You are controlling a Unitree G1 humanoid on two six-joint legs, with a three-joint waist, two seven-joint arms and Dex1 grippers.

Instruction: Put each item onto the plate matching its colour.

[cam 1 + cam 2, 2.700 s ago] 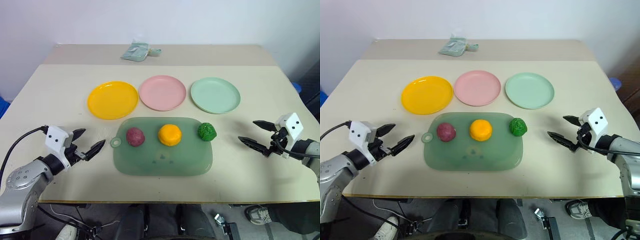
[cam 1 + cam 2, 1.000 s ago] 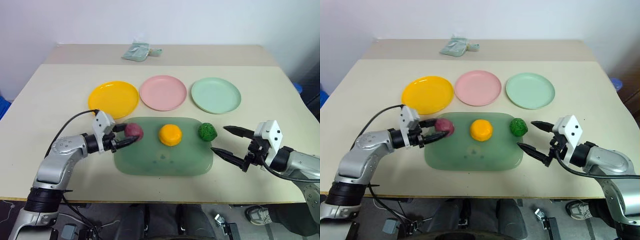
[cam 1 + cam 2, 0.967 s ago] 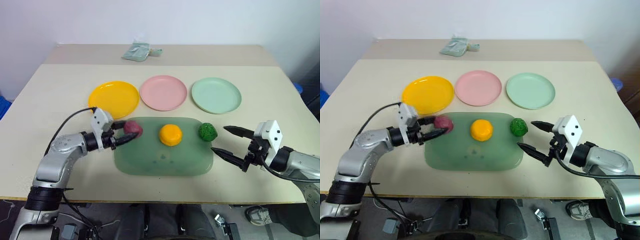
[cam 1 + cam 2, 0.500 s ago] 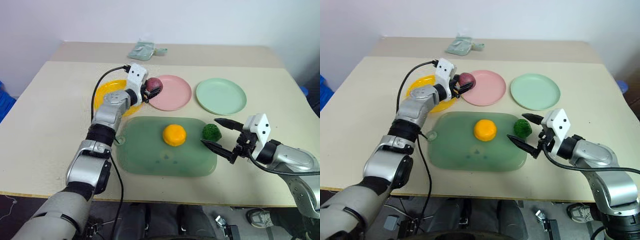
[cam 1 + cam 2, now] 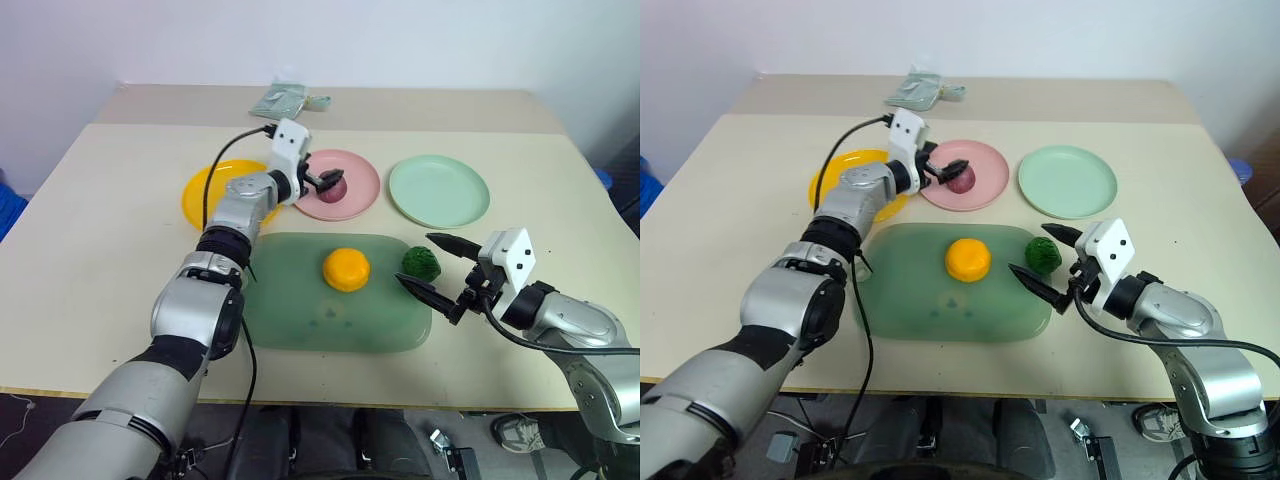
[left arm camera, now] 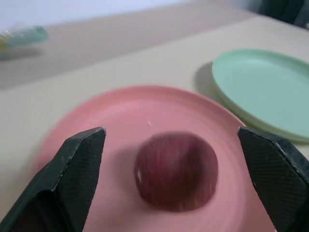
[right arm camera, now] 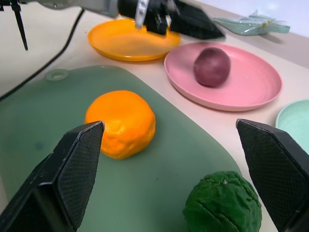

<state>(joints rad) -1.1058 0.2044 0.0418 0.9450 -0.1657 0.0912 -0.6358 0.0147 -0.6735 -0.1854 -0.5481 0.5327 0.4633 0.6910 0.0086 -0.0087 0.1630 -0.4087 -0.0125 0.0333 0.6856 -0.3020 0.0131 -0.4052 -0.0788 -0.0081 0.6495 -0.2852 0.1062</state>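
Translucent green mat (image 5: 330, 310) on the desk (image 5: 90, 250) bearing orange ball (image 5: 346, 270) and bumpy green ball (image 5: 421, 263), the latter between the wide right pincer (image 5: 432, 267) for grasping; maroon ball (image 5: 331, 186) resting on pink plate (image 5: 362, 195), left pincer (image 5: 322, 183) spread wide around it, apparently releasing.

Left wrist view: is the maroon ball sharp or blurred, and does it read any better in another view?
In the left wrist view the maroon ball on the pink plate has smeared edges, while the left gripper's fingers look crisp. In the right wrist view the ball is sharper, with a soft shadow beneath it; the orange ball there is well defined.
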